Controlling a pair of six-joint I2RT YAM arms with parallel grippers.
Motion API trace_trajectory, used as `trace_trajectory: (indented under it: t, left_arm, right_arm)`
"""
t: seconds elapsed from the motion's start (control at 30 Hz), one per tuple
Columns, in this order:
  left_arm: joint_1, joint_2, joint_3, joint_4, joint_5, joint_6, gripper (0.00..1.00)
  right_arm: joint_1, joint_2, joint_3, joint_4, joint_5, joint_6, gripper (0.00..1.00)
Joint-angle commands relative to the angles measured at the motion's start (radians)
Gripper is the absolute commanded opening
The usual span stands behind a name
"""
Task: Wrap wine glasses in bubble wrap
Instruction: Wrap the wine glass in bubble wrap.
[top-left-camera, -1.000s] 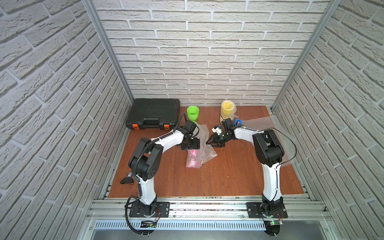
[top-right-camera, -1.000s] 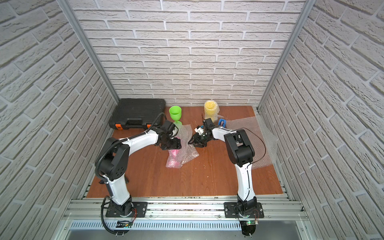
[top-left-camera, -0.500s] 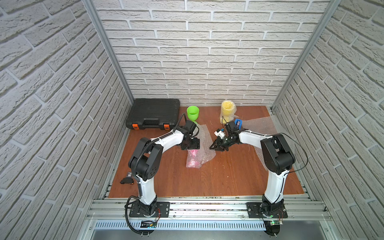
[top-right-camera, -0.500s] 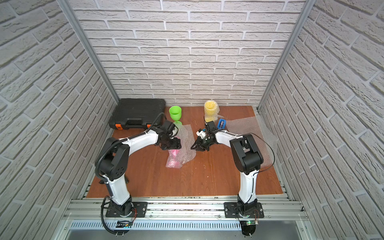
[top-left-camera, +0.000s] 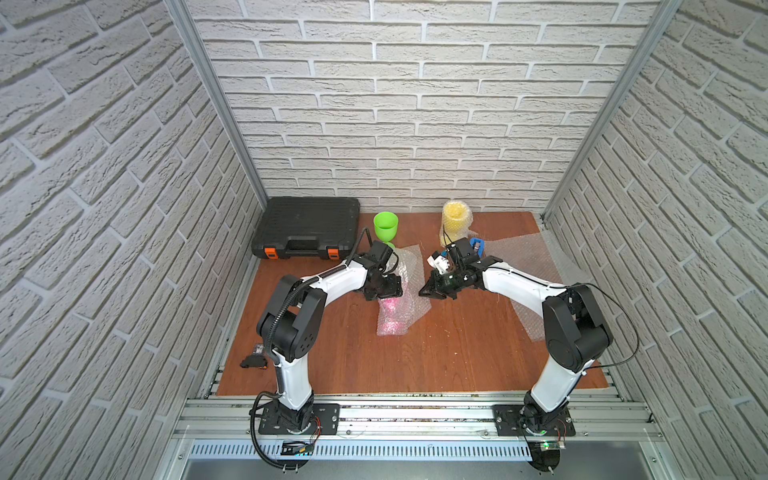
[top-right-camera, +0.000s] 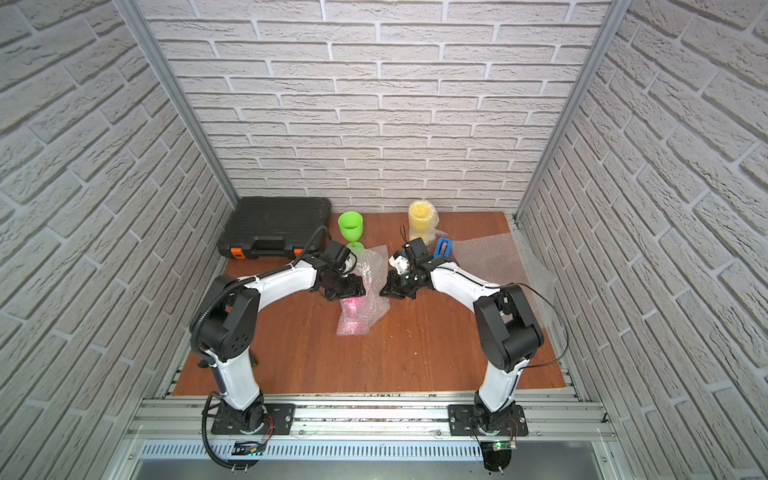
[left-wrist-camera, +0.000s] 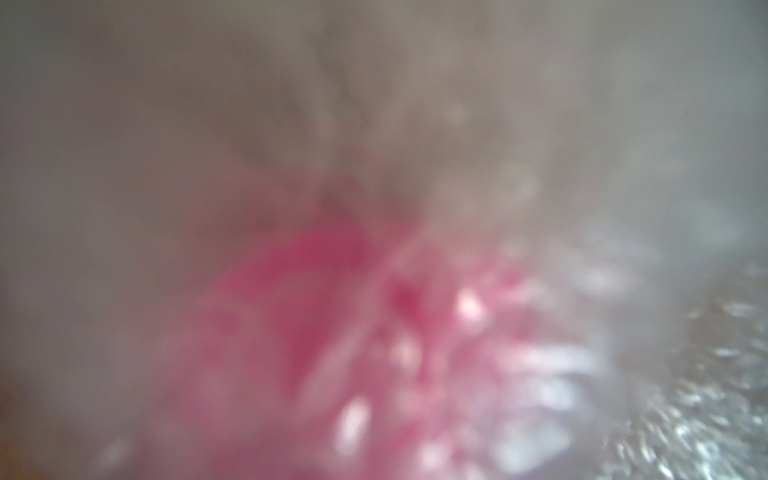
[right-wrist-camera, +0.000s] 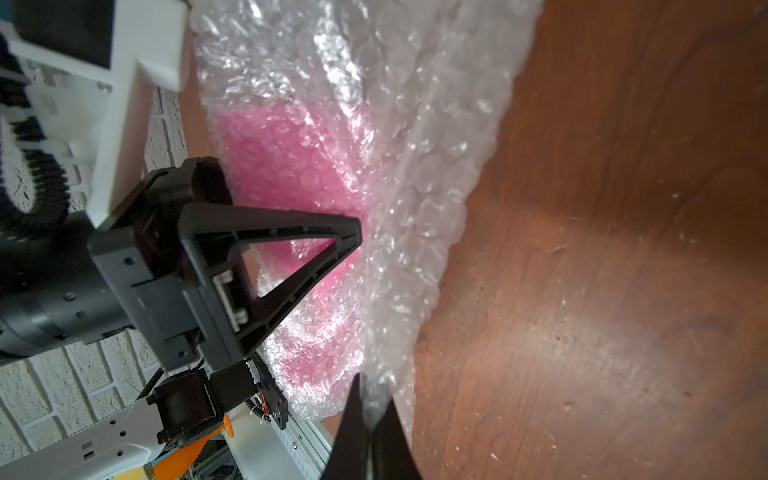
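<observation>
The pink wine glass (top-left-camera: 390, 318) lies on its side on the table, rolled in a sheet of bubble wrap (top-left-camera: 409, 286). My left gripper (top-left-camera: 384, 291) straddles its far end, jaws wide and closed on the wrapped glass. One left finger (right-wrist-camera: 291, 249) shows pressed against the pink bundle (right-wrist-camera: 286, 166). Wrap smothers the left wrist view, leaving only a pink blur (left-wrist-camera: 332, 291). My right gripper (right-wrist-camera: 374, 411) is shut on the loose edge of the bubble wrap (right-wrist-camera: 415, 187), just right of the bundle (top-right-camera: 359, 309). The green wine glass (top-left-camera: 385, 226) stands bare at the back. The yellow wine glass (top-left-camera: 455, 220) stands wrapped.
A black tool case (top-left-camera: 307, 226) lies at the back left. A blue tape dispenser (top-left-camera: 477, 245) sits behind my right wrist. A spare bubble wrap sheet (top-left-camera: 528, 266) lies along the right side. A small black object (top-left-camera: 253, 361) lies on the table near its left edge.
My right gripper closed on the loose wrap edge and rose. The left arm and the pink bundle stayed put.
</observation>
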Motion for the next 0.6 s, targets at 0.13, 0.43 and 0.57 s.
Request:
trace_trajectory:
  t: [0.13, 0.43, 0.57]
  left_arm:
    - [0.007, 0.027, -0.018, -0.018, -0.012, -0.044, 0.72]
    - [0.013, 0.033, -0.027, 0.023, 0.019, -0.106, 0.72]
    - [0.016, 0.038, -0.028, 0.032, 0.025, -0.13, 0.71]
  right_arm:
    - [0.128, -0.051, 0.056, -0.01, 0.083, 0.081, 0.02]
    - [0.272, 0.009, 0.111, -0.034, 0.211, 0.119, 0.02]
    - [0.324, 0.021, 0.111, -0.045, 0.303, 0.125, 0.09]
